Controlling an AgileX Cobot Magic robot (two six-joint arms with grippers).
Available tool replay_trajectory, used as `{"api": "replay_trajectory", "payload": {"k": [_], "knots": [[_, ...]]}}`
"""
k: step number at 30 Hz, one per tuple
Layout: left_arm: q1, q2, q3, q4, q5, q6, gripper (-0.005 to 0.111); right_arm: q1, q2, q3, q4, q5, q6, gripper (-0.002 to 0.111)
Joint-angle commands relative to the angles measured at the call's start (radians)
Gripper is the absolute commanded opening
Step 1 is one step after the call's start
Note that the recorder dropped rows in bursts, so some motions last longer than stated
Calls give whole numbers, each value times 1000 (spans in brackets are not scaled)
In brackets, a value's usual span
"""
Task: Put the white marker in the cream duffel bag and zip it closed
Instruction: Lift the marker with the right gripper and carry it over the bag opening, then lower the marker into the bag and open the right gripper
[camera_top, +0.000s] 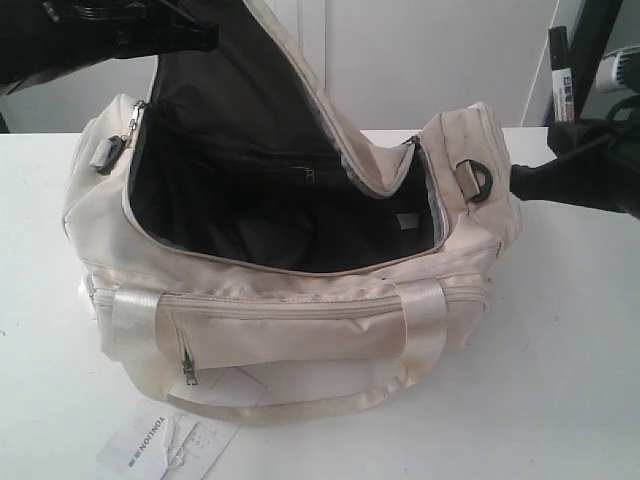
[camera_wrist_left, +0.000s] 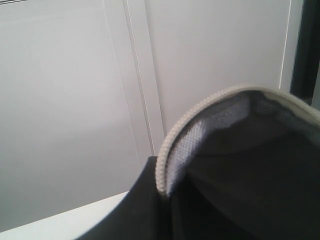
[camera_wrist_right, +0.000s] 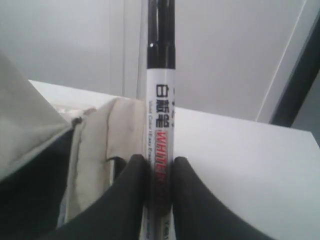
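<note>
The cream duffel bag (camera_top: 300, 335) stands on the white table with its top wide open, showing the dark lining (camera_top: 240, 200). My left gripper (camera_top: 200, 38) is shut on the raised top flap (camera_top: 300, 70). In the left wrist view the flap's zipper edge (camera_wrist_left: 200, 107) curves down into my left gripper (camera_wrist_left: 162, 195). Just past the bag's right end, my right gripper (camera_top: 562, 138) is shut on the white marker (camera_top: 560, 80), which stands upright. The right wrist view shows the marker (camera_wrist_right: 160, 100) pinched between the black fingers (camera_wrist_right: 132, 190), beside the bag's end (camera_wrist_right: 95, 145).
A printed white paper tag (camera_top: 160, 445) lies on the table (camera_top: 560, 350) in front of the bag. A black D-ring (camera_top: 475, 182) sits on the bag's right end, and a zipper pull (camera_top: 112, 150) hangs at its left end. A dark post (camera_top: 600, 40) stands behind at the right.
</note>
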Motion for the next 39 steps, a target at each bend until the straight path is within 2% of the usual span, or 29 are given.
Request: {"api": "replay_trajectory", "payload": {"k": [1, 7, 11, 15, 21, 31, 39], "knots": [[2, -7, -9, -13, -17, -1, 0, 80, -7, 8, -102, -128, 93, 0], [2, -7, -9, -13, -17, -1, 0, 145, 18, 18, -523, -325, 494, 0], [2, -7, -9, -13, -17, -1, 0, 159, 78, 18, -772, -491, 663, 0], [2, -7, -9, -13, -17, -1, 0, 159, 163, 16, -925, -661, 723, 0], [2, -7, -9, -13, -17, -1, 0, 160, 268, -9, -1009, -826, 741, 0], [2, -7, -9, -13, -17, -1, 0, 263, 374, -163, -1070, -696, 741, 0], [2, -7, -9, -13, -17, -1, 0, 276, 478, -252, -1066, -523, 736, 0]]}}
